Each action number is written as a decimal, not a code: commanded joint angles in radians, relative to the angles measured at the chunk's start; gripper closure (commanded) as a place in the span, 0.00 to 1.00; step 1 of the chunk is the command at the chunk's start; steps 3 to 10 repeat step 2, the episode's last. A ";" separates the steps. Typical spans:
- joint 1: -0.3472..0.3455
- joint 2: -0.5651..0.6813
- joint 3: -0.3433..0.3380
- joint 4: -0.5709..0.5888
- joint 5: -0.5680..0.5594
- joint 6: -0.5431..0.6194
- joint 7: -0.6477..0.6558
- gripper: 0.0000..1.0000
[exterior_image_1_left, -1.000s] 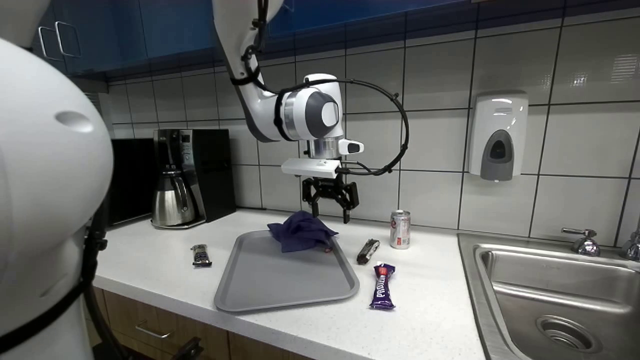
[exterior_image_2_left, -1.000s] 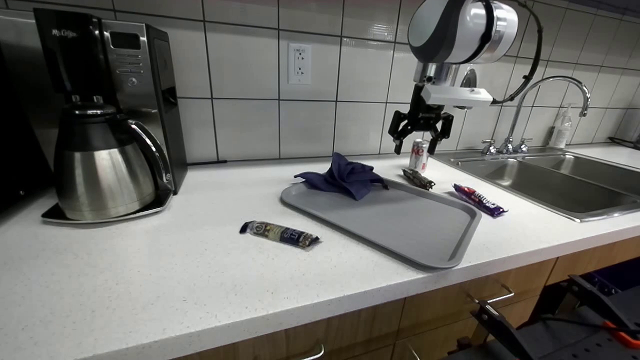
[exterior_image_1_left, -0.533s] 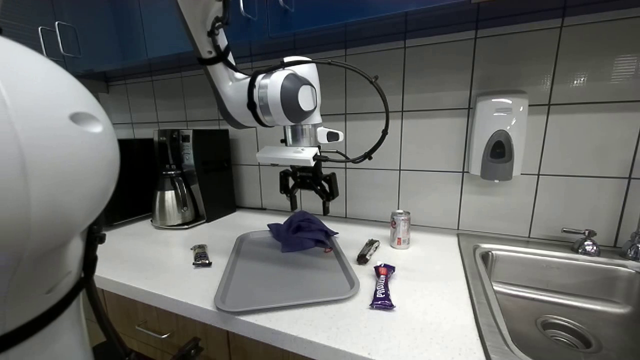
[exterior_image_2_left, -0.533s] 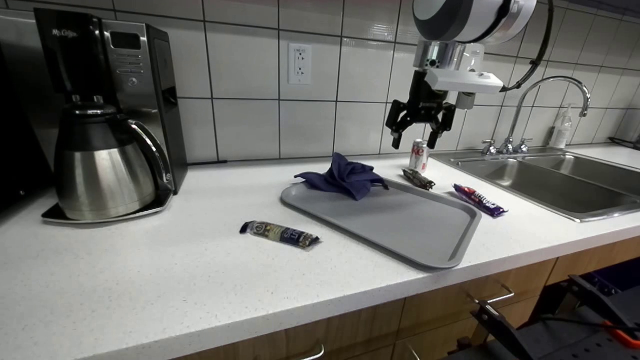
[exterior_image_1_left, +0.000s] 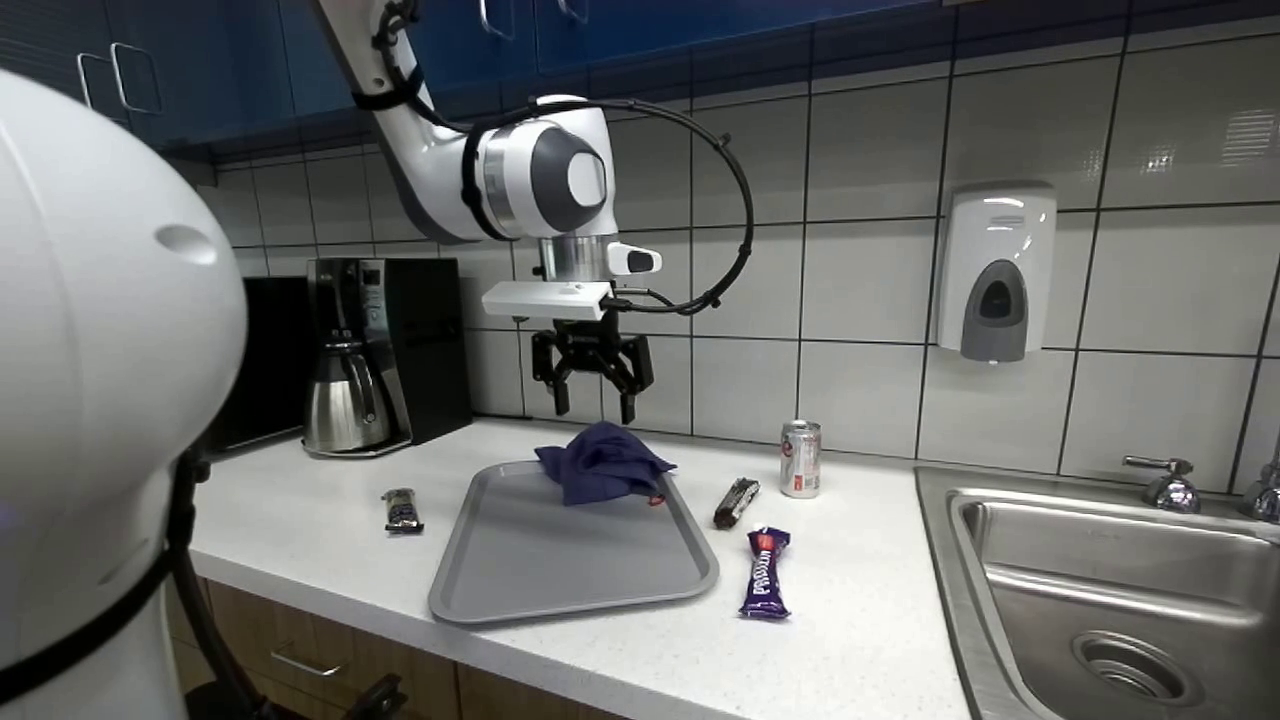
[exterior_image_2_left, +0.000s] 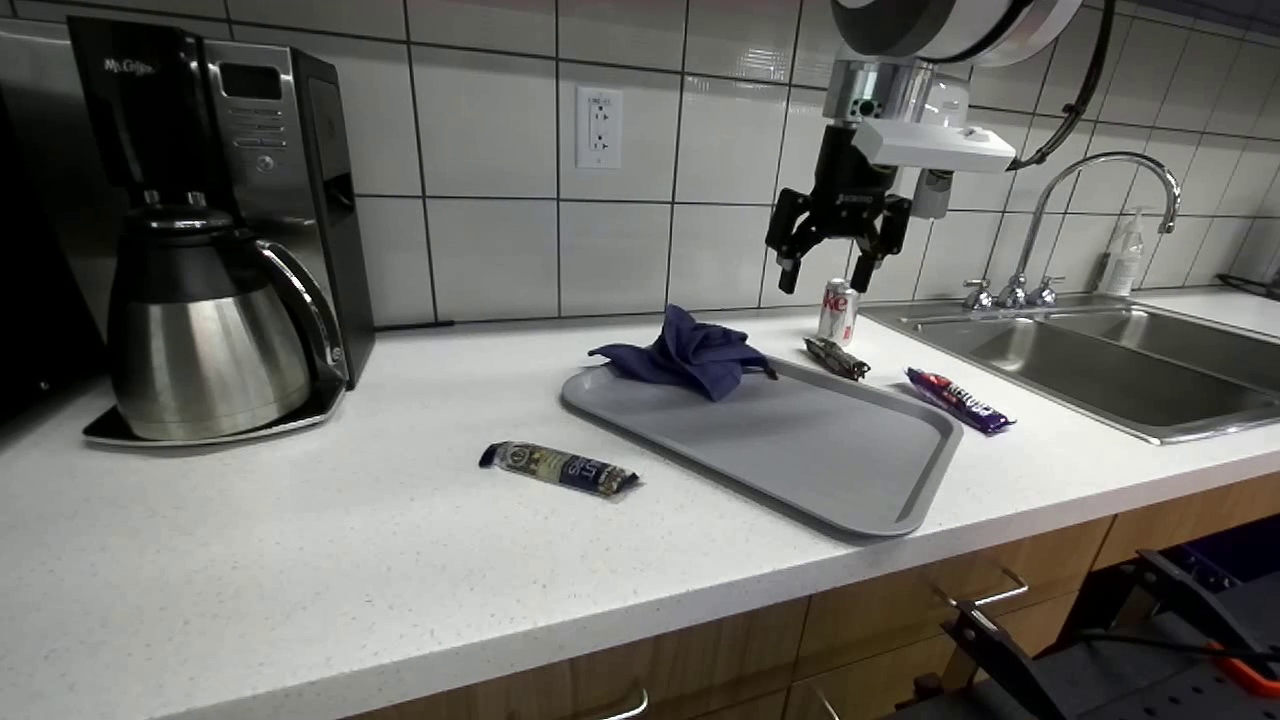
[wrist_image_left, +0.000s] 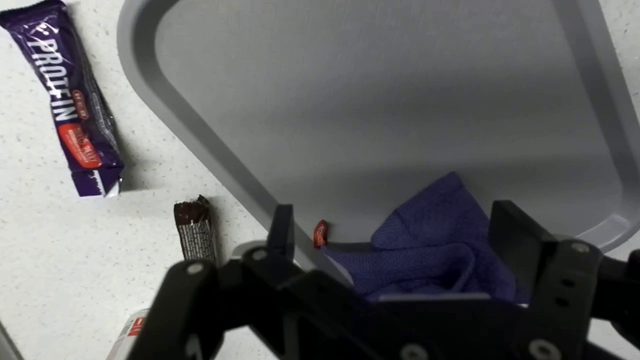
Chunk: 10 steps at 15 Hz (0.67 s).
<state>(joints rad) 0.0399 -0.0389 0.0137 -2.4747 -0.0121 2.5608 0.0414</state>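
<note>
- the gripper (exterior_image_1_left: 595, 411) hung above the far part of the tray (exterior_image_1_left: 575, 565), pointing down, its jaws spread wide with a free gap between the tips;
- the cloth (exterior_image_1_left: 605, 465) was the thing nearest to it, lying below the jaws and apart from them; in the wrist view it showed mostly between the two jaws, closer to one of them;
- it covered a far corner of the tray, partly on the flat floor, partly over the rim and out past it;
- the cloth was deep violet-blue, soft and crumpled, with a peak of loose folds on top and one pointed corner spread toward the middle of the tray;
- a small red scrap (wrist_image_left: 320, 234) lay on the tray right beside the cloth's edge; whether the two touched could not be told;
- on the worktop (exterior_image_2_left: 300, 570), past the tray's side, were a dark-wrapped bar (wrist_image_left: 196, 234), a purple protein bar (wrist_image_left: 62, 95) and an upright silver can (exterior_image_1_left: 801, 460).
</note>
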 joint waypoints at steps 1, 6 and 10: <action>-0.006 0.001 0.005 0.001 0.001 -0.003 -0.001 0.00; -0.006 0.002 0.005 0.001 0.001 -0.003 -0.001 0.00; -0.006 0.002 0.005 0.001 0.001 -0.003 -0.001 0.00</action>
